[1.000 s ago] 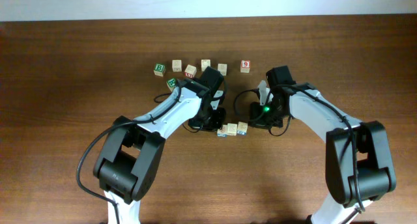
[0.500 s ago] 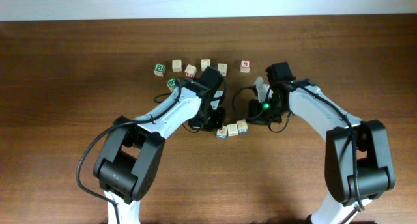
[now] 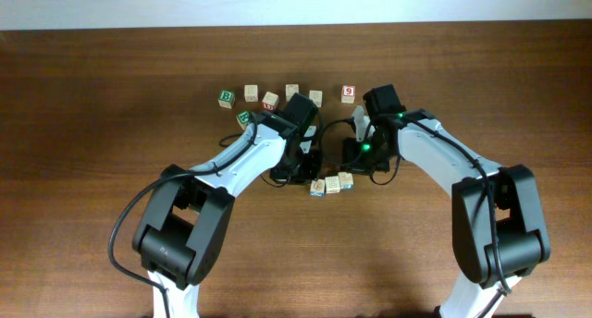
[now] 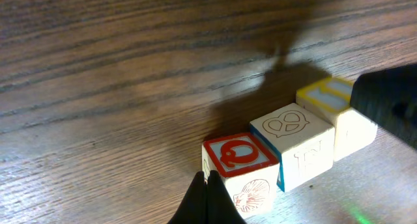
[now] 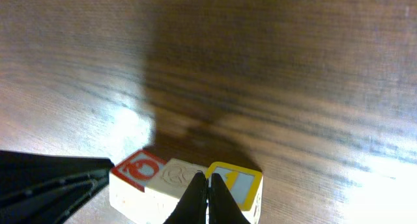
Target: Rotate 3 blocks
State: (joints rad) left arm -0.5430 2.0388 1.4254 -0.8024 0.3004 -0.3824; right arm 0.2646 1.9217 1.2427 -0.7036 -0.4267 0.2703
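Looks like the turning step, done by nudging rather than gripping. Shows the left end effector (image 4: 207, 193) pressed together and holding nothing, tip at the near corner of the red Q block (image 4: 234, 157), seemingly touching it. Finds the pretzel block (image 4: 290, 127) and the yellow-edged block (image 4: 324, 94) next, all three in a touching row about mid-desk (image 3: 111, 124), well off every edge. Shows the right end effector (image 5: 207, 188) likewise pressed together and empty, tip at the yellow-edged block. Next probably calls for short opposed sideways pushes, gentle enough not to scatter the row.
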